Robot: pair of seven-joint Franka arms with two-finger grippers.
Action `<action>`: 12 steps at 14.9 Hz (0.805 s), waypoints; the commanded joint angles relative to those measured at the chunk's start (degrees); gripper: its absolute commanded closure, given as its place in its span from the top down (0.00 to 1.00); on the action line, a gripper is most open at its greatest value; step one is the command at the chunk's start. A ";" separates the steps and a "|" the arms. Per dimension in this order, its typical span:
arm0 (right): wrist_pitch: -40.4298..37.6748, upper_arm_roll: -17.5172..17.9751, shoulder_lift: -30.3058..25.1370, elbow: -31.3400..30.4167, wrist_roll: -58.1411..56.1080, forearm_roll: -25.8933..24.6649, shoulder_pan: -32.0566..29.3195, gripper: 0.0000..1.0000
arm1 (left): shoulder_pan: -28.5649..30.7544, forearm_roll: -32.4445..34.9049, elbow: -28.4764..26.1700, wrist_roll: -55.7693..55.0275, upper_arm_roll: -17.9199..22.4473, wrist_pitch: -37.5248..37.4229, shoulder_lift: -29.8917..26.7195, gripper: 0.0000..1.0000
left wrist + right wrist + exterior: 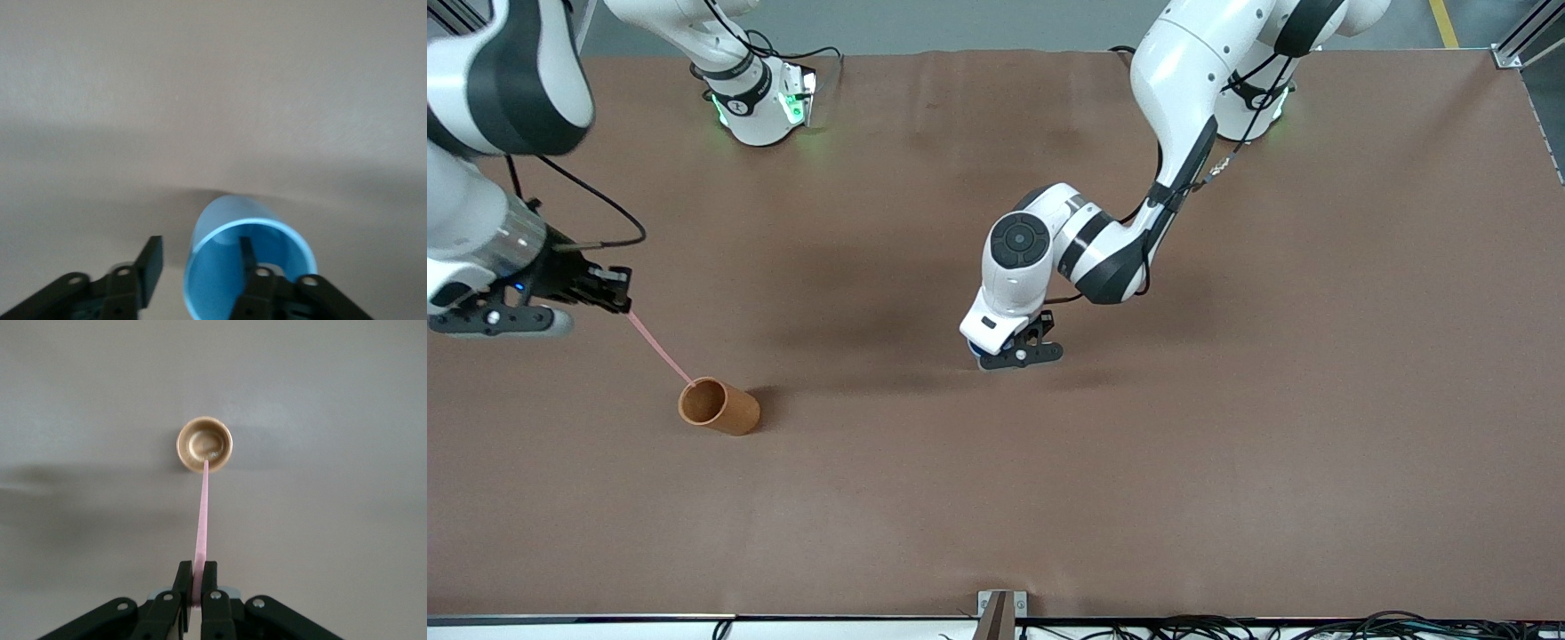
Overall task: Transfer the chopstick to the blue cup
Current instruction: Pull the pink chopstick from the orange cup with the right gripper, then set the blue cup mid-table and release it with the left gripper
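My right gripper (615, 290) (197, 577) is shut on the top end of the pale pink chopstick (656, 345) (202, 520) and holds it up over the table near the right arm's end. The stick slants down, and its lower tip is at the mouth of the orange-brown cup (719, 406) (205, 445). My left gripper (1021, 353) (199, 260) is low at the table's middle, open, astride the wall of the blue cup (223, 273): one finger (247, 257) is inside the cup, the other (152, 261) outside. In the front view only a sliver of the blue cup (975, 358) shows under the hand.
The brown table (1227, 444) carries nothing else in view. A small metal bracket (1000, 609) sits at the table edge nearest the front camera.
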 commanded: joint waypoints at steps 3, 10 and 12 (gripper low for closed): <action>-7.57 0.85 2.17 8.57 12.33 0.33 3.79 0.01 | 3.86 2.95 -0.27 0.69 2.02 -10.04 -11.75 1.00; -7.32 0.85 12.62 19.90 42.30 9.72 18.11 0.01 | 15.55 3.91 -0.53 4.20 1.84 -27.98 -29.07 1.00; -6.44 0.85 15.17 22.72 49.42 11.40 22.42 0.01 | 18.64 3.56 -0.53 9.10 1.67 -31.84 -32.33 1.00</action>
